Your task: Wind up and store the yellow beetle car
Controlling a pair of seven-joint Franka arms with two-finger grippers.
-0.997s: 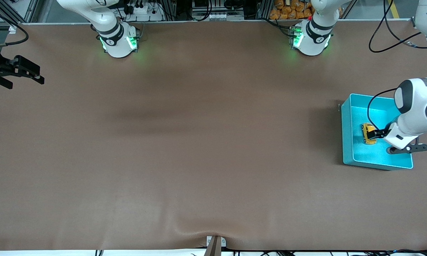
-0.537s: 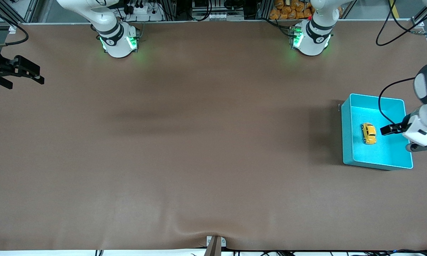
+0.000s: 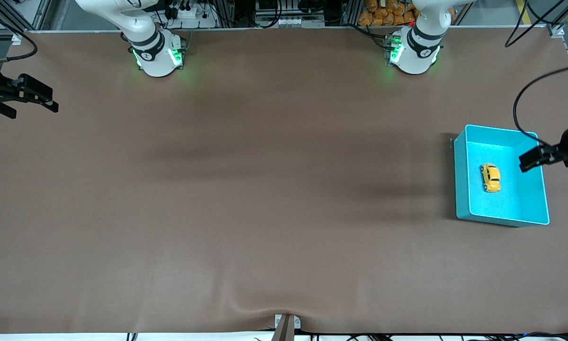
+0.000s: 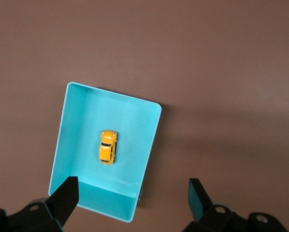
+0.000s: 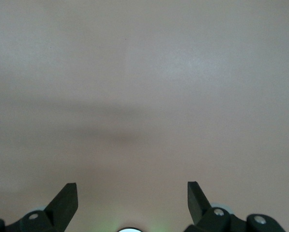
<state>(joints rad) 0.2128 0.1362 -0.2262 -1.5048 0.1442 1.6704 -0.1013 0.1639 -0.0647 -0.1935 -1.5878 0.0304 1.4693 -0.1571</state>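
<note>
The yellow beetle car (image 3: 490, 177) lies on its wheels on the floor of the turquoise bin (image 3: 459, 189), near the bin's middle. My left gripper (image 3: 530, 161) hangs open and empty in the air over the bin's edge at the left arm's end of the table. The left wrist view looks down on the car (image 4: 107, 147) in the bin (image 4: 76, 104), with the left gripper (image 4: 132, 188) spread wide above them. My right gripper (image 3: 34, 111) waits open over the right arm's end of the table. It holds nothing, and the right wrist view shows my right gripper (image 5: 132, 189) over bare brown cloth.
Brown cloth (image 3: 265, 189) covers the table. The two arm bases (image 3: 158, 54) (image 3: 414, 52) stand along its back edge. A small clamp (image 3: 286, 324) sits at the front edge. A black cable (image 3: 525, 94) hangs above the bin.
The left gripper, which was around the car in the bin, has risen and drawn back toward the left arm's end of the table. The car stays in the bin. The right arm has not moved.
</note>
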